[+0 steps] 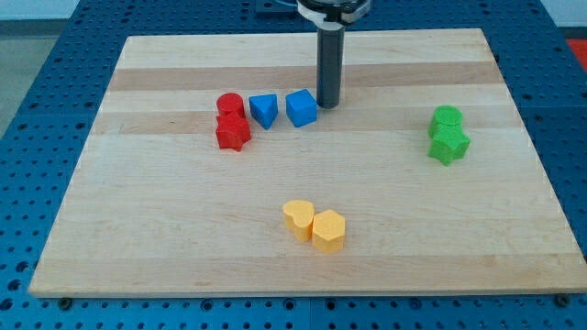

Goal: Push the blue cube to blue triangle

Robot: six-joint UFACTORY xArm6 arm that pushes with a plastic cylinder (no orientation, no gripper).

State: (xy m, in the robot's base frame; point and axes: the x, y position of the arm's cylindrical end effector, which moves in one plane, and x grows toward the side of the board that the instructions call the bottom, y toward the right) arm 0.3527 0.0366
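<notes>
The blue cube [301, 108] sits on the wooden board in the upper middle of the view. The blue triangle [263, 110] lies just to its left, with a narrow gap between them. My tip [328, 104] is at the lower end of the dark rod, right next to the cube's right side, touching or almost touching it.
A red cylinder [229, 104] and a red star-like block [232, 132] sit left of the triangle. Two green blocks [448, 134] are at the right. A yellow heart [297, 219] and a yellow hexagon [328, 230] sit at the lower middle. The wooden board [138, 229] rests on a blue perforated table.
</notes>
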